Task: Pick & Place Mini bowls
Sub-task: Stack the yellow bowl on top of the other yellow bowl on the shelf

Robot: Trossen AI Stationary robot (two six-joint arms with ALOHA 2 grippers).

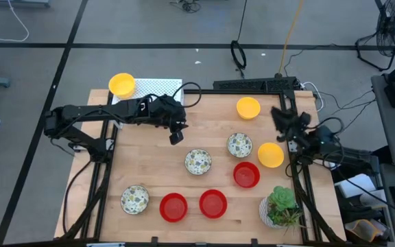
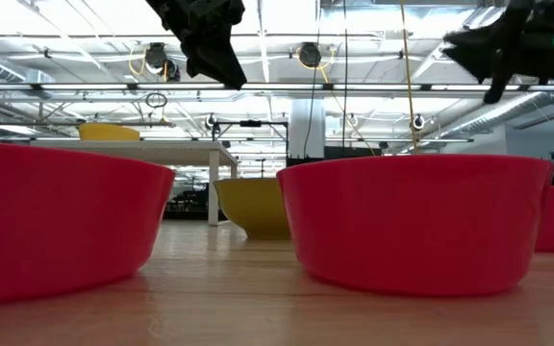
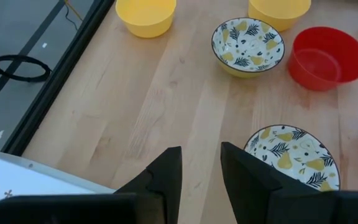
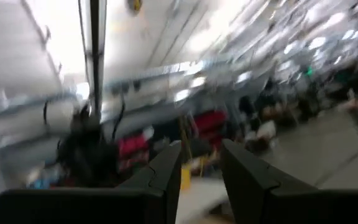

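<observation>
Currently left pincer hangs above the desk, near its back-left part; fingers narrow w/ a slim gap, holding nothing. Landmark = potted plant at front-right corner. Red bowl sits just behind-left of plant, two more reds in a row left of it. Patterned bowls: far left, mid, behind the plant. Yellow bowls and behind plant; another yellow on white mat, far corner. Right pincer raised at desk's right edge near yellow bowl, slim gap too, empty.
</observation>
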